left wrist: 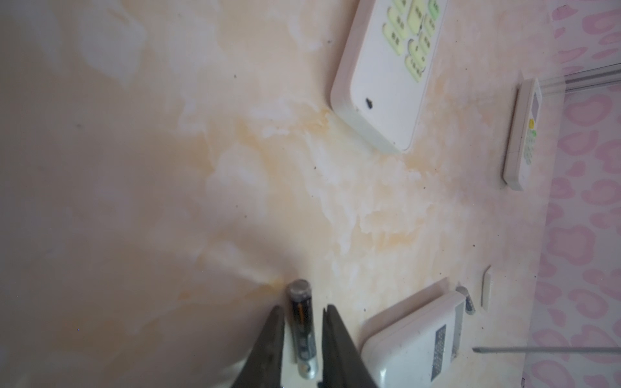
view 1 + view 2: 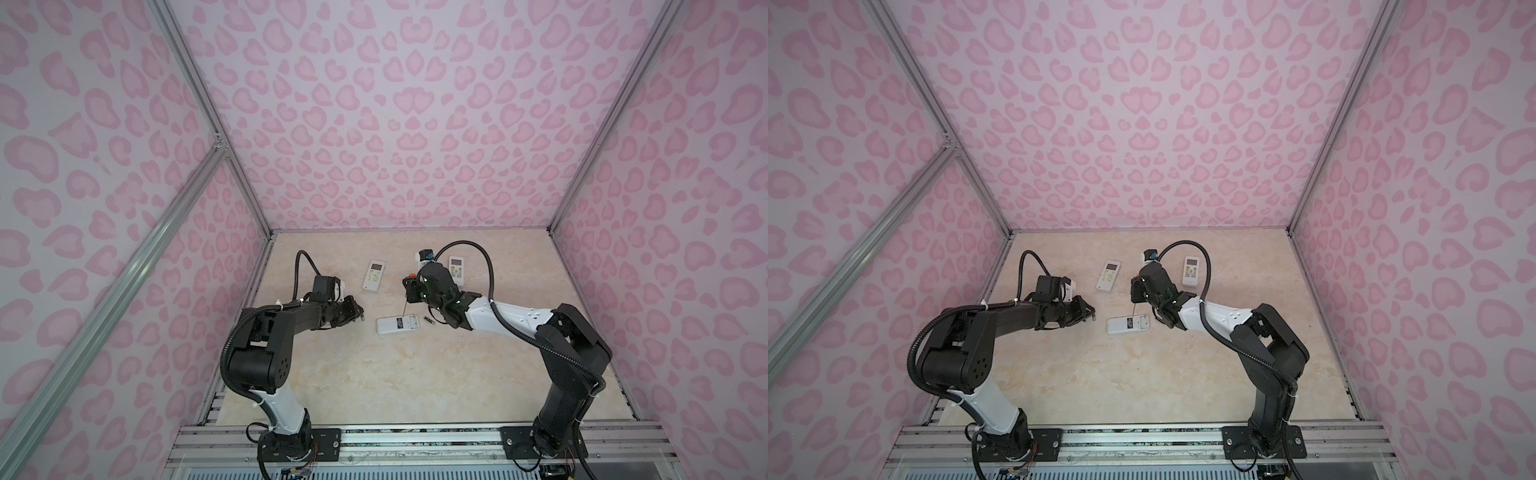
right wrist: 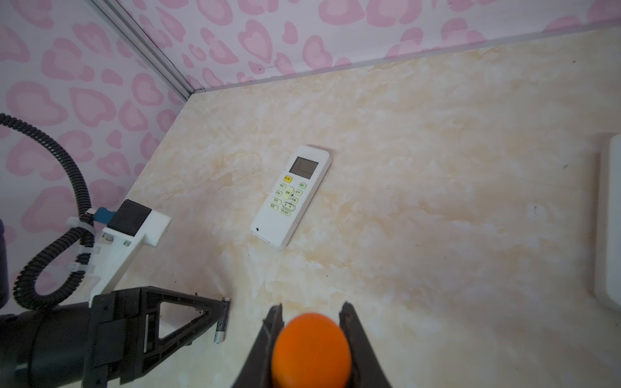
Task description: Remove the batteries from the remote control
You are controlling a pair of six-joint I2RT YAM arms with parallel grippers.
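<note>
The left gripper (image 1: 302, 307) is low over the beige marble-look table (image 2: 374, 374), left of the middle in both top views. Its two black fingers (image 1: 274, 339) stand close on each side of a slim black battery with silver ends (image 1: 302, 331). Thin strips of table show between the fingers and this battery, so I cannot tell if it is squeezed.

Just to the right lies a white face-down remote control (image 2: 397, 324). A second small dark battery (image 2: 428, 320) lies on the table just beside its right end. A small flat white piece (image 1: 486, 287) lies near that battery.

The right gripper (image 3: 312, 307) is closed tight on the round orange handle of a screwdriver (image 3: 312, 349). The thin metal shaft (image 2: 402, 309) points down at the face-down remote. I cannot tell if the tip touches it.

Two more white remotes lie buttons up, farther back. One is near the middle (image 2: 375, 275). The other is to the right (image 2: 457, 270), partly behind the right arm.
</note>
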